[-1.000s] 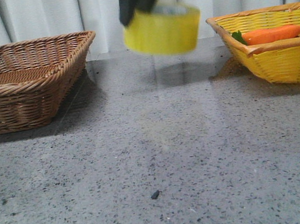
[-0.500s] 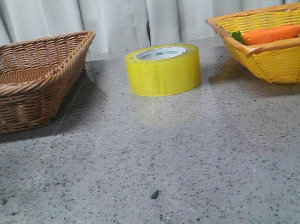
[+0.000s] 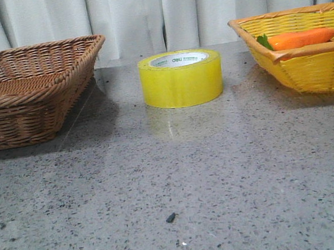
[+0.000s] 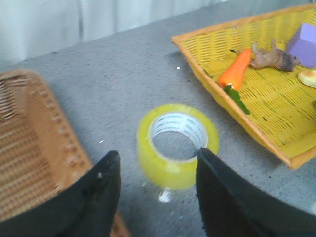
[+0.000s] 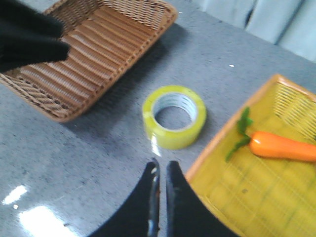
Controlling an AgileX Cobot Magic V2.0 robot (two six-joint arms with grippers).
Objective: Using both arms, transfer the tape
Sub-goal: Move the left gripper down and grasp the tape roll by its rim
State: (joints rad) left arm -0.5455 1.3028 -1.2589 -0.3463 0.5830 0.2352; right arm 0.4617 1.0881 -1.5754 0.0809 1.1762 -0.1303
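Grey speckled table point(image 3: 223, 179) fills the front view, white curtain point(image 3: 140, 11) behind it. Brown wicker basket point(image 3: 20, 89) sits on the left side, nothing visible inside it in any view. Yellow wicker basket point(image 3: 306, 57) sits on the right side, holding an orange carrot point(image 3: 302, 38) with green leaves; the left wrist view also shows a purple block point(image 4: 303, 44), a brownish lumpy item point(image 4: 269, 57) and a pale yellow piece point(image 4: 308, 76) in it, too blurred to name.

The tape point(image 3: 180, 78) stands flat on the table between the two baskets, core opening up, touching neither basket, a little nearer the far edge of the table than the near one. White core with small print shows at the top. Nothing grips it.

Left gripper point(image 4: 158, 192) is spread wide, dark fingers point(image 4: 94, 202) apart, hovering above the tape point(image 4: 177, 145) with the roll seen between them; no contact visible. Right gripper point(image 5: 160, 187) has its fingers point(image 5: 175, 197) almost together, only a thin slit between them, holding nothing, above the table near the yellow basket's rim point(image 5: 217, 143), apart from the tape point(image 5: 174, 117). A dark blurred shape at the corner of the right wrist view, over the brown basket point(image 5: 94, 54), looks like the other arm; cannot tell more.

Small dark speck point(image 3: 170, 217) lies on the table near the front.
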